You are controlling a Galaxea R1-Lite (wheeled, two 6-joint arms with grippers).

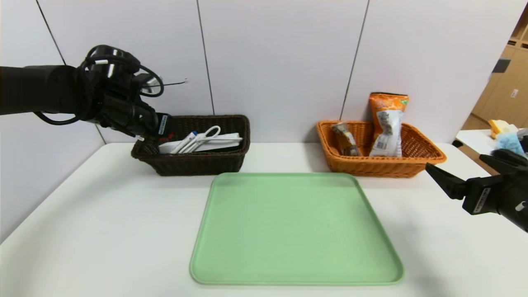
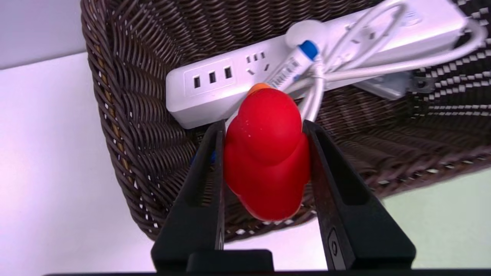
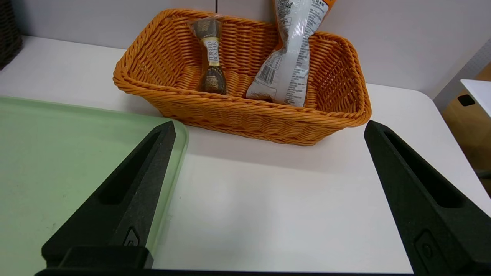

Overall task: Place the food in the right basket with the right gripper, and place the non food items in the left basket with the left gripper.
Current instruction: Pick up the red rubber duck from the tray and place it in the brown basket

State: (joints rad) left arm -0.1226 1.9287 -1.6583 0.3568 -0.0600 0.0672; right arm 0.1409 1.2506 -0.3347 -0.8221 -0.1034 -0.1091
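My left gripper (image 2: 264, 128) is shut on a red rubber duck (image 2: 266, 153) and hangs over the near-left end of the dark brown left basket (image 1: 194, 163). In the head view that gripper (image 1: 159, 134) sits at the basket's left rim, and only a red sliver of the duck shows. Inside the basket lie a white power strip (image 2: 215, 82) with its coiled cable and a blue-capped tube (image 2: 295, 61). The orange right basket (image 1: 379, 167) holds a chocolate pack (image 1: 345, 139) and an orange-and-white snack bag (image 1: 387, 126). My right gripper (image 1: 443, 171) stands open and empty above the table's right side, short of that basket.
A large green tray (image 1: 295, 229) lies bare in the middle of the white table (image 1: 103, 214). A wall stands close behind both baskets. Off to the right are another table with small objects (image 1: 505, 132) and wooden cabinets.
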